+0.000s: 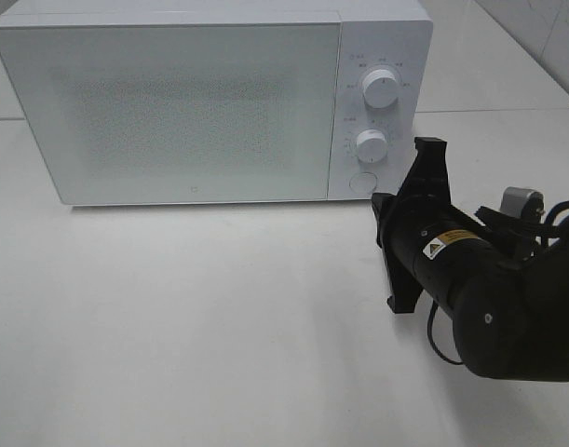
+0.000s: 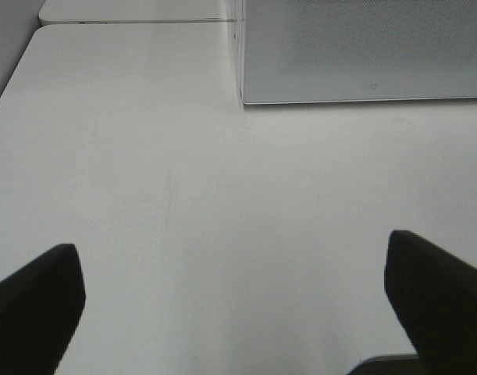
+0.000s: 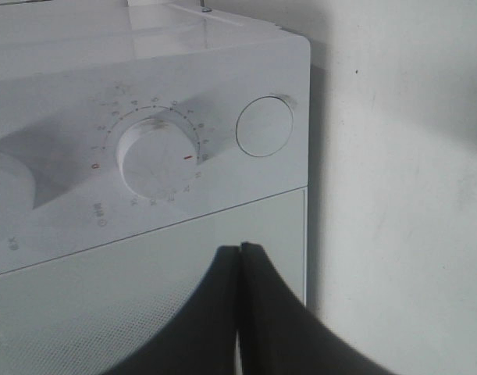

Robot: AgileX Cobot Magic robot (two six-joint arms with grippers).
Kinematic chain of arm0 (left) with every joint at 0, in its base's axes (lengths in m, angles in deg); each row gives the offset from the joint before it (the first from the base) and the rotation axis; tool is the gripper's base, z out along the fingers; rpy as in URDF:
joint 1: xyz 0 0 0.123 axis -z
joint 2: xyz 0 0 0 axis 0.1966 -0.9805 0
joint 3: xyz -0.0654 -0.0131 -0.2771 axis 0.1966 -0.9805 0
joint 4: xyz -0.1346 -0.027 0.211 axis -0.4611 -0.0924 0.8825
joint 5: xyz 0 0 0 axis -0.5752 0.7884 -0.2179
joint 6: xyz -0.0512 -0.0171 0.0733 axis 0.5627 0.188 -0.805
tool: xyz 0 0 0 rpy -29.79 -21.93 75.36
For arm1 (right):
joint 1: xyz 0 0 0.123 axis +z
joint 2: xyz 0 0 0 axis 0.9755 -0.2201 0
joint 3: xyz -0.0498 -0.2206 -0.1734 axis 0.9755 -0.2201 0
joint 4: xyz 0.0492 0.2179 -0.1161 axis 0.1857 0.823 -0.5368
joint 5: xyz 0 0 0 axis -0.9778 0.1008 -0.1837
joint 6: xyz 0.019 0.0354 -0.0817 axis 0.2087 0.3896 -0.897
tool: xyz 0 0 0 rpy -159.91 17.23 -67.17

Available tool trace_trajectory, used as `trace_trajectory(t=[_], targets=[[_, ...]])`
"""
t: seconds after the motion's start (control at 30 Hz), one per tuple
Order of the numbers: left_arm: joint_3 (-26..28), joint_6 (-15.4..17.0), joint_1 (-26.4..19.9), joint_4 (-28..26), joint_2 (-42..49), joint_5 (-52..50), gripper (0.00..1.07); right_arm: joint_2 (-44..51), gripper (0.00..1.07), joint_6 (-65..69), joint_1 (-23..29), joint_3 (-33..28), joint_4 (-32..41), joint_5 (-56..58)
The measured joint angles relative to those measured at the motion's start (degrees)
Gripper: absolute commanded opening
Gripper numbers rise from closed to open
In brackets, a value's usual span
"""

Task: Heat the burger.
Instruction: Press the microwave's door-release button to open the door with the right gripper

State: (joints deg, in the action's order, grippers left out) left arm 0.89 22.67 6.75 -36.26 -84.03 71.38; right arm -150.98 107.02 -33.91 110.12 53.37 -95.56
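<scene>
The burger is out of view in every frame. The white microwave (image 1: 191, 102) stands at the back of the table with its door closed. My right gripper (image 1: 379, 207) is shut and empty. Its tips sit just in front of the microwave's lower right corner, below the round door button (image 1: 362, 182). In the right wrist view the shut fingertips (image 3: 240, 248) point at the seam between the door and the control panel, under the lower dial (image 3: 156, 156) and the button (image 3: 264, 126). My left gripper (image 2: 230, 250) is open and empty over bare table, well in front of the microwave (image 2: 363, 47).
The microwave's panel has two dials, an upper one (image 1: 382, 88) and a lower one (image 1: 370, 144). The white table (image 1: 172, 326) stretches in front of it. A second table edge (image 2: 129, 12) lies behind, with a tiled wall (image 1: 535, 28) at the back right.
</scene>
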Motion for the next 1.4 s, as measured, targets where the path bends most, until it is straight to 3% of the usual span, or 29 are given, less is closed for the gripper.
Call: trace_trajectory(t=[0.33, 0.67, 1.1, 1.4], targets=[[0.00, 0.00, 0.00, 0.00, 0.00, 0.00, 0.99, -6.47, 0.00, 0.06, -0.52, 6.07, 0.80, 1.26], [0.00, 0.00, 0.00, 0.00, 0.00, 0.00, 0.99, -11.75, 0.00, -1.60, -6.36, 13.35, -2.35, 5.04], [0.00, 0.00, 0.00, 0.00, 0.00, 0.00, 0.99, -13.87, 0.00, -4.64, -10.94, 19.02, -3.61, 8.25], [0.00, 0.00, 0.00, 0.00, 0.00, 0.00, 0.99, -16.56, 0.00, -4.76, -11.23, 20.86, -4.13, 9.85]])
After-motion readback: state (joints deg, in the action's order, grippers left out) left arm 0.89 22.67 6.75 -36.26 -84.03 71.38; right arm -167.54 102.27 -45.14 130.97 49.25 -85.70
